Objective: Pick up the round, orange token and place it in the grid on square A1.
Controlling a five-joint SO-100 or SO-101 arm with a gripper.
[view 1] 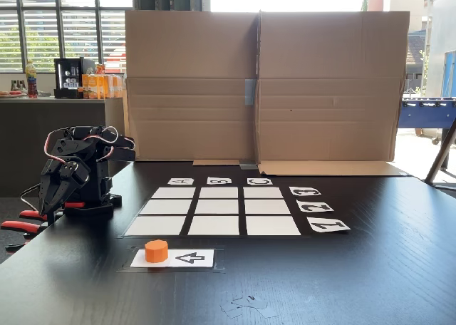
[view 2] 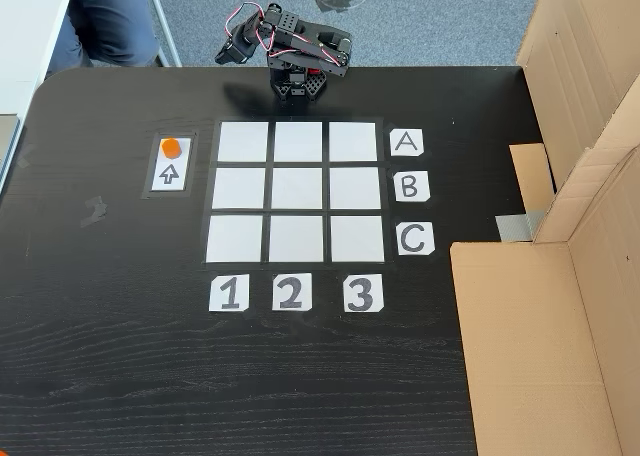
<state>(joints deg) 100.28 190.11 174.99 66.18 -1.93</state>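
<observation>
Labels A B C, 1 2 3 edge the grid (view 2: 296,191).

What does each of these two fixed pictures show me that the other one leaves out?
In a fixed view, taken low across the table: windows, a counter with bottles and boxes, red clamps by the arm's base, and a blue games table.

In a fixed view from above: grey floor and a seated person's legs.

In both fixed views: the folded arm, the orange token on the arrow card, the empty grid with its labels, the cardboard screen and the black table.
</observation>
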